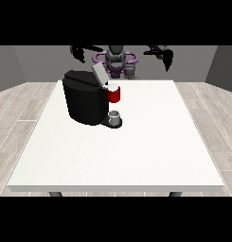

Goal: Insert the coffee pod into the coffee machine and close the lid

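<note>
On the table (136,151), one coffee machine (84,101), one cup (115,118).

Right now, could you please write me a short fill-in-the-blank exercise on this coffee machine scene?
1. The coffee machine's body is ____ in colour.
2. The grey lid is tilted ____.
3. The small grey cup stands directly ____ the red brew head.
4. Each robot hand, at the view's left and at the view's right, is raised ____ the table.

Missing words: black; open; below; above
</note>
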You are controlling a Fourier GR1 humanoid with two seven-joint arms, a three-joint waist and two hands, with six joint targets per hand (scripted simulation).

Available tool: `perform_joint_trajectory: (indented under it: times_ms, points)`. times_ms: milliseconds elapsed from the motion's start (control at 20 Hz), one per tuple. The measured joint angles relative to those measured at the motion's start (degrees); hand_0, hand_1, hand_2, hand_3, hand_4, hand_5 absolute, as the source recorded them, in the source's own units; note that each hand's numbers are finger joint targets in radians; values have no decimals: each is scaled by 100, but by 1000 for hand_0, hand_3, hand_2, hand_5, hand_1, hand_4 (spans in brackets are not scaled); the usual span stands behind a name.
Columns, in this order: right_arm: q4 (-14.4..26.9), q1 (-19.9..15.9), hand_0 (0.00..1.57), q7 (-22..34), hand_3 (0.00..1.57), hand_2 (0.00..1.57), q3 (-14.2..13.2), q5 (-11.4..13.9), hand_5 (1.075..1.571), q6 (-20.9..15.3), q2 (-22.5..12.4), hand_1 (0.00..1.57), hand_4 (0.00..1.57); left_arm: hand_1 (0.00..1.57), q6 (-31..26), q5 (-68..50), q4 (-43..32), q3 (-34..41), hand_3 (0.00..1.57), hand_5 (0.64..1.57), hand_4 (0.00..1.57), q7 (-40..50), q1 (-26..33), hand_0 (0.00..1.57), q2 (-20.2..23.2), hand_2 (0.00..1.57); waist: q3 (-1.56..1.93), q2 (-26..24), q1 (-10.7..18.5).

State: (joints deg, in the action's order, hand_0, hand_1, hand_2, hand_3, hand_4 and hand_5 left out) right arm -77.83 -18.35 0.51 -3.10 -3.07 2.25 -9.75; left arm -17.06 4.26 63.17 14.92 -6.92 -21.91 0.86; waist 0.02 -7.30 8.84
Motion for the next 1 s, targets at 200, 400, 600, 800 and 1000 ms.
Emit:
perform_joint_trajectory:
  times_ms: [200,400,600,800,1000]
  points:
    - [351,-284,0,27,0,0,-208,-117,1571,90,-74,0,0,0,-28,-159,558,-160,0,1571,0,241,284,0,-18,0,0,170,85]
    - [581,-600,0,-12,0,0,-220,-96,1571,113,-34,0,0,0,116,-215,908,-226,0,1571,0,354,386,0,62,0,-1,438,-39]
    - [837,-902,0,-89,0,0,-209,-2,1571,75,13,0,0,0,177,-318,1142,-255,0,1571,0,371,484,0,161,0,-1,670,-120]
    - [988,-1111,0,-102,0,0,-124,92,1571,148,42,0,0,0,253,-368,1236,-267,0,1571,0,277,620,0,262,0,-1,774,-219]
    - [1243,-1314,0,-326,0,0,-135,215,1571,156,35,0,0,0,403,-408,1405,-346,0,1571,0,289,644,0,254,0,-10,896,-215]
